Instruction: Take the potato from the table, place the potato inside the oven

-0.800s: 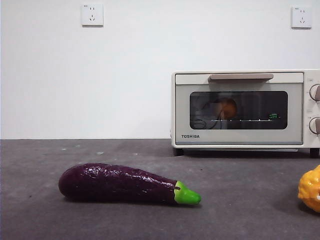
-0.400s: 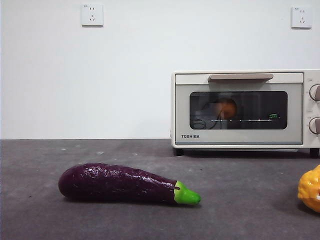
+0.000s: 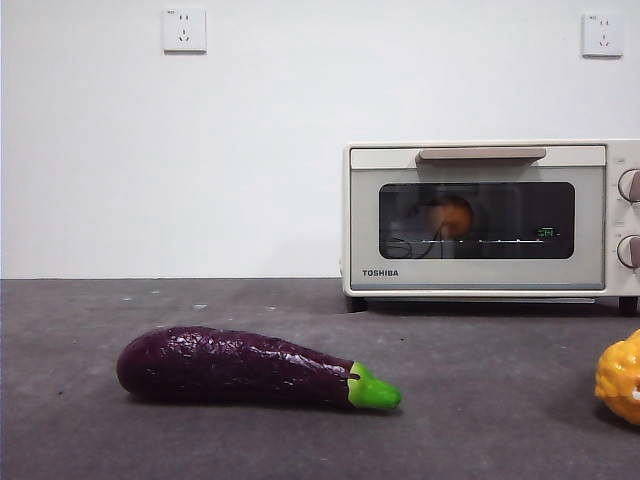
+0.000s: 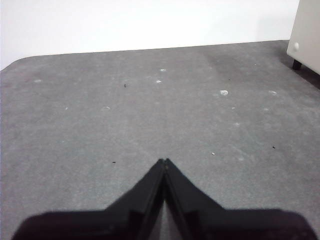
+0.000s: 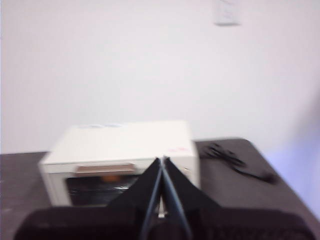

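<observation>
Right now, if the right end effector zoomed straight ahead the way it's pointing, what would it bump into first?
Probably the oven. The right end effector is shut and aims at its upper front, near the handle. The picture is blurry, so depth is uncertain.

Matt speckled table (image 3: 500, 400), glossy eggplant (image 3: 240, 366)

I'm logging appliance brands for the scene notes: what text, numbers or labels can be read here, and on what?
"TOSHIBA": on the oven, lower left of its door frame.
Green glowing digits behind the door glass: too small to read.
Markings by the knobs: too small to read.
Wall sockets: tiny marks, unreadable.
</observation>
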You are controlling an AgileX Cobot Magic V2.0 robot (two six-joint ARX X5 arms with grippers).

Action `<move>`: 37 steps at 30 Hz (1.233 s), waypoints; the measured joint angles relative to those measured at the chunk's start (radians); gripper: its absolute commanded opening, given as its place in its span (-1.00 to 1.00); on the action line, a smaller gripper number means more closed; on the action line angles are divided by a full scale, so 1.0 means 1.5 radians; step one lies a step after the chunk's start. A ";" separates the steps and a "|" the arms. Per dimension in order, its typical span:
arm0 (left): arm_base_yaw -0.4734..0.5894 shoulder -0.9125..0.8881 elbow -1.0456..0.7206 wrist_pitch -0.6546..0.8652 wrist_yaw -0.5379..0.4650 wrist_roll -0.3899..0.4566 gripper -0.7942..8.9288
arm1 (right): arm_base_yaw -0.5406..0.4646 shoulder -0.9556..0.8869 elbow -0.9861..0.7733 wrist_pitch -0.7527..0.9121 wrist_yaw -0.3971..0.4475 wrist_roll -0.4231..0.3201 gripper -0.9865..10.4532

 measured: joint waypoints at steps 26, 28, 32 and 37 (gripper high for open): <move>0.000 0.000 0.000 0.003 0.000 0.000 -0.84 | -0.042 -0.197 -0.654 0.356 -0.084 -0.016 -0.83; 0.000 0.000 0.000 0.004 0.000 0.000 -0.84 | -0.042 -0.197 -0.666 0.356 -0.084 -0.022 -0.83; 0.000 0.008 0.000 0.004 0.000 0.000 -0.84 | -0.042 -0.197 -0.688 0.357 -0.084 -0.027 -0.83; 0.000 0.011 0.000 0.004 0.000 0.000 -0.84 | -0.042 -0.196 -0.720 0.387 -0.088 -0.027 -0.83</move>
